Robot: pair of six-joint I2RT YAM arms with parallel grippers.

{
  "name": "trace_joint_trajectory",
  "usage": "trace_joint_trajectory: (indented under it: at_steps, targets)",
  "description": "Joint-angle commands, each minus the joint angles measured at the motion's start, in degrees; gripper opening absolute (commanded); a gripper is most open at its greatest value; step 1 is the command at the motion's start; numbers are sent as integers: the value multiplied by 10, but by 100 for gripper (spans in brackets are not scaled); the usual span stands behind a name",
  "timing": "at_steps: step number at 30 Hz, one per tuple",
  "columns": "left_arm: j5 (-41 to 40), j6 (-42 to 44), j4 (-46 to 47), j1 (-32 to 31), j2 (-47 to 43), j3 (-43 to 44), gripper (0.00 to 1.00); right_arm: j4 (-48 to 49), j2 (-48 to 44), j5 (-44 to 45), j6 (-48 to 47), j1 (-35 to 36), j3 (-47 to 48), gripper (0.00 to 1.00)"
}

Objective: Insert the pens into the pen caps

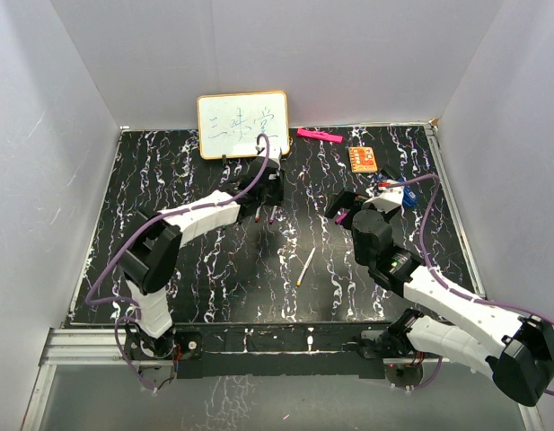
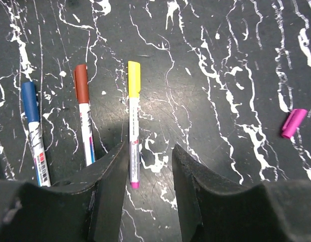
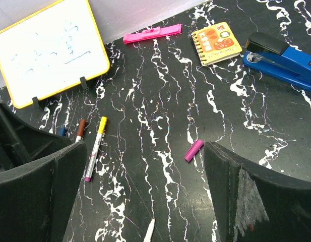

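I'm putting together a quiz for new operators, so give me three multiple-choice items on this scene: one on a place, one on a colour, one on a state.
1. Where does the purple cap lie? A on the whiteboard; B on the table, apart from the pens; C on the stapler.
2. What colour caps the pen between the left fingers? A green; B black; C yellow.
3. How do the right fingers stand? A wide open, empty; B shut on a pen; C shut on a cap.
Key: 1 B, it lies alone on bare table; 2 C, yellow shows at that pen's far end; 3 A, nothing is held in the wide gap.
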Motion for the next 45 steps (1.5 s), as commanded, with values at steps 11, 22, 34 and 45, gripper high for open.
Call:
trace_joint_trajectory:
  at_steps: [11, 22, 34, 45]
  targets:
    - [-26, 48, -22, 4, 106, 88, 38, 7, -8, 12, -13, -5, 10, 98]
    - [-20, 52, -31, 21, 144, 116, 38, 8, 0, 5, -17, -6, 11, 98]
    - [4, 43, -18, 25, 138, 94, 38, 9, 7, 5, -14, -7, 9, 98]
    - [67, 22, -29, 19, 57, 48, 39, -31, 27, 57, 36, -15, 18, 98]
